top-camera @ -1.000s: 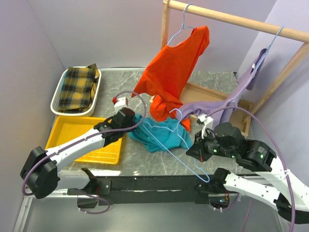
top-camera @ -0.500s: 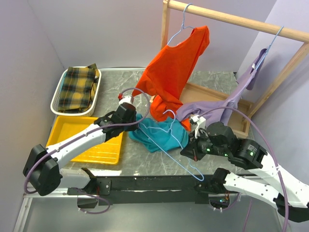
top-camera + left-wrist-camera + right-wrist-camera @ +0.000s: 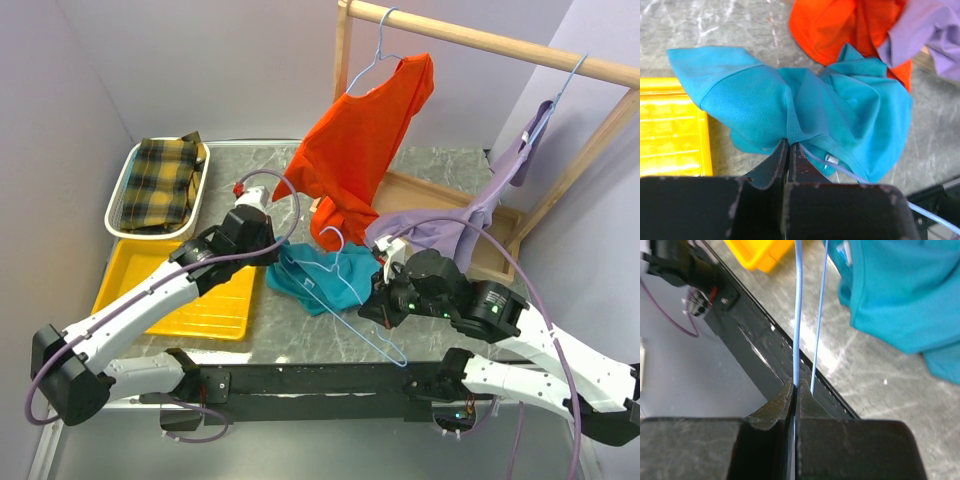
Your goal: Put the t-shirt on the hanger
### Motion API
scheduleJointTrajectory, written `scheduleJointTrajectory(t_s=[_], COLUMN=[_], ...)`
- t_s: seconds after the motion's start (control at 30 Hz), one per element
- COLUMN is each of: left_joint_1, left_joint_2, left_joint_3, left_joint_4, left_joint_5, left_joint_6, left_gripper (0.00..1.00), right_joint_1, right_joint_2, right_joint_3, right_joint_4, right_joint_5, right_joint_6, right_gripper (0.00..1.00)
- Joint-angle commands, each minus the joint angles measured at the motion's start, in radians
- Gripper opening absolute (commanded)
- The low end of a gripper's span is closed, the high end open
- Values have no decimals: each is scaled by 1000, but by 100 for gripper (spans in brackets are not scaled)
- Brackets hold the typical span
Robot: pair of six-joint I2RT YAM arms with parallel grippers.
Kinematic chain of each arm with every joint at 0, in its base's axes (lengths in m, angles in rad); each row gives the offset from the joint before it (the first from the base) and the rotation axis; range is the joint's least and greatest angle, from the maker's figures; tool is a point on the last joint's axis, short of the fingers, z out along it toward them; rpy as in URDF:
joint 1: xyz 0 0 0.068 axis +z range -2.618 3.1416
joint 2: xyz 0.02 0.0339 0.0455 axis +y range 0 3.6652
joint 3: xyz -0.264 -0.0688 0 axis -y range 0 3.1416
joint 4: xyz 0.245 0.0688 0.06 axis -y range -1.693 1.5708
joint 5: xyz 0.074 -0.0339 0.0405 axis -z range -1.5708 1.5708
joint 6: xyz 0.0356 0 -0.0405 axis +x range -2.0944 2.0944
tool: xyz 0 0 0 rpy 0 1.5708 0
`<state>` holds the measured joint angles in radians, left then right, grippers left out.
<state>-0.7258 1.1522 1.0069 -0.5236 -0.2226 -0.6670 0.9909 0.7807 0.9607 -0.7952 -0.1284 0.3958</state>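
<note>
The teal t-shirt [image 3: 318, 282] lies bunched on the grey table; in the left wrist view the t-shirt [image 3: 840, 110] spreads wide in front of my jaws. My left gripper [image 3: 272, 256] is shut on a fold of its cloth, the left gripper [image 3: 788, 145] pinching at the near edge. The pale-blue wire hanger [image 3: 362, 310] runs slanted from its hook near the shirt's top right down to the table's front edge, with part of the wire [image 3: 840, 169] passing under the shirt's hem. My right gripper [image 3: 378, 303] is shut on the hanger wire [image 3: 797, 315], the right gripper [image 3: 796, 384] clamping one strand.
A white basket [image 3: 125, 185] with plaid cloth stands at the back left, with a yellow tray [image 3: 180, 305] in front of it. An orange shirt [image 3: 365, 145] and a lilac shirt [image 3: 450, 225] hang on wire hangers from the wooden rack [image 3: 480, 40], drooping close behind the t-shirt.
My right gripper has carried the hanger leftward, its hook now over the t-shirt. My left gripper has risen, still holding the shirt's cloth.
</note>
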Motion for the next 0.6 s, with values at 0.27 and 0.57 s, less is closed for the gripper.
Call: scheduleJointTrajectory(t_s=[0.27, 0.57], left_joint_1=[-64, -150], left_joint_2=[-190, -258], left_joint_3=[160, 184], left_joint_4=[-42, -70], left_joint_5=[143, 192], left_joint_6=[224, 250], left_gripper=[1, 1], right_joint_1=[14, 14], right_joint_2=[15, 78], right_joint_3=[4, -22], right_joint_4=[284, 493], right_joint_5=[-96, -168], right_joint_6=[-147, -192], right_gripper=[0, 0])
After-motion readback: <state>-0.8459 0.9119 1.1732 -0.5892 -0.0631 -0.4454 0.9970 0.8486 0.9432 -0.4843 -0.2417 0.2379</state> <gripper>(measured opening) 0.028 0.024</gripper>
